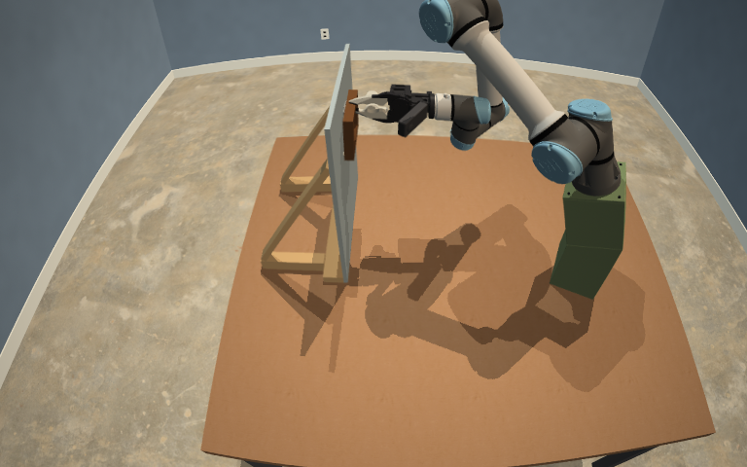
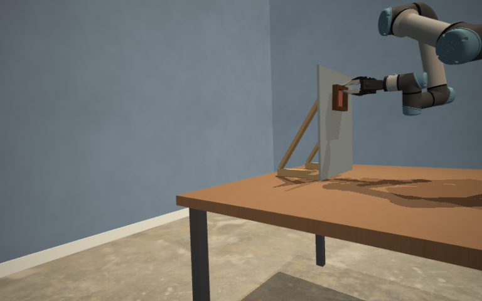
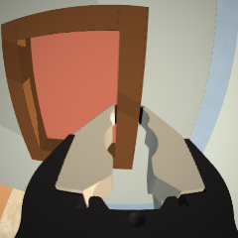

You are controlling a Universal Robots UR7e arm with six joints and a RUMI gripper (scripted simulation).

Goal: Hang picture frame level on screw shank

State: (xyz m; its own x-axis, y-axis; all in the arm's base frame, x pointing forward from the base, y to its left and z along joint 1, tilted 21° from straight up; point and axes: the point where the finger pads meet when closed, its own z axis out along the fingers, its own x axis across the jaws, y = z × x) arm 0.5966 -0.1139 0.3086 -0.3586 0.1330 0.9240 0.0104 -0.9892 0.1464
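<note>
Gripping one side bar of the picture frame (image 3: 74, 79), the gripper (image 3: 127, 115) is clenched on the wood with a pale finger (image 3: 89, 159) on each side. The frame sits high against the upright grey board (image 2: 334, 142), which stands on the table (image 1: 441, 385). The screw is hidden.

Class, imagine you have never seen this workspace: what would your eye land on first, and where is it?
The small brown wooden picture frame with its salmon-pink centre stands out, high on the pale grey upright wall panel at the far side of the brown wooden table. The black two-jaw gripper with pale fingers is shut on one side rail of the frame. The beige arm with blue joint caps rises from a green pedestal.
</note>
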